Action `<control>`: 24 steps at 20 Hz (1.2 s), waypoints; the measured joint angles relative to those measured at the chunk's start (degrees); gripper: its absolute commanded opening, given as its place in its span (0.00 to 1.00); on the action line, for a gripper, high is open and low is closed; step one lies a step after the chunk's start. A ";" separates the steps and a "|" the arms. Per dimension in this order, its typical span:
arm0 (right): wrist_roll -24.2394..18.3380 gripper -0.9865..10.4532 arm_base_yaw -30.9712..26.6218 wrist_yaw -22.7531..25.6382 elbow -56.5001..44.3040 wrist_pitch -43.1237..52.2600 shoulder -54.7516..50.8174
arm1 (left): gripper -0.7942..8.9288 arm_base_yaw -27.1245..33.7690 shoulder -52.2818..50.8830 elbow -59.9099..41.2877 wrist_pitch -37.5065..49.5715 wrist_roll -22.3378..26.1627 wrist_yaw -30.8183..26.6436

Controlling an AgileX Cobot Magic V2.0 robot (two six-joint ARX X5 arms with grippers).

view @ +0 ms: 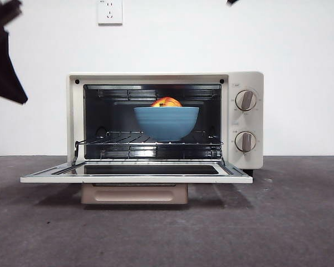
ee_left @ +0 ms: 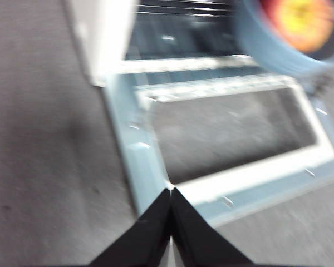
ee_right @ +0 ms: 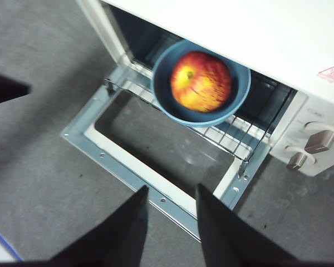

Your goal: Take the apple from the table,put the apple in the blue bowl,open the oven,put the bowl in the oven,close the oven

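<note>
The cream-white oven (view: 247,119) stands on the table (view: 289,222) with its door (view: 136,178) folded down flat. Inside, on the wire rack (view: 156,139), sits the blue bowl (view: 166,123) holding the red-and-yellow apple (view: 166,102). My left gripper (ee_left: 171,192) is shut and empty, hovering over the door's left front corner (ee_left: 145,167); its arm (view: 3,61) shows dark at the upper left of the front view. My right gripper (ee_right: 172,189) is open and empty, high above the door's front edge (ee_right: 128,167), looking down on the bowl (ee_right: 162,78) and apple (ee_right: 200,82).
Two grey knobs (view: 245,100) (view: 245,141) sit on the oven's right panel. A beige bar handle (view: 134,193) hangs under the lowered door. A wall socket (view: 109,11) is on the white wall behind. Bare table lies in front of and beside the oven.
</note>
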 measured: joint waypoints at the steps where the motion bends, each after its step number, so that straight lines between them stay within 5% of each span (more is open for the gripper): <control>1: -0.28 0.21 0.09 0.00 -1.95 0.70 -2.58 | 0.09 0.98 1.62 0.00 1.33 -0.02 1.25; 11: 0.09 0.21 0.09 0.00 -28.02 3.65 -25.86 | 0.09 3.39 23.19 0.00 12.37 -1.79 3.50; 24: 1.79 0.21 0.09 0.04 -30.40 4.15 -31.23 | 0.09 3.69 31.19 -0.22 15.21 -3.04 15.54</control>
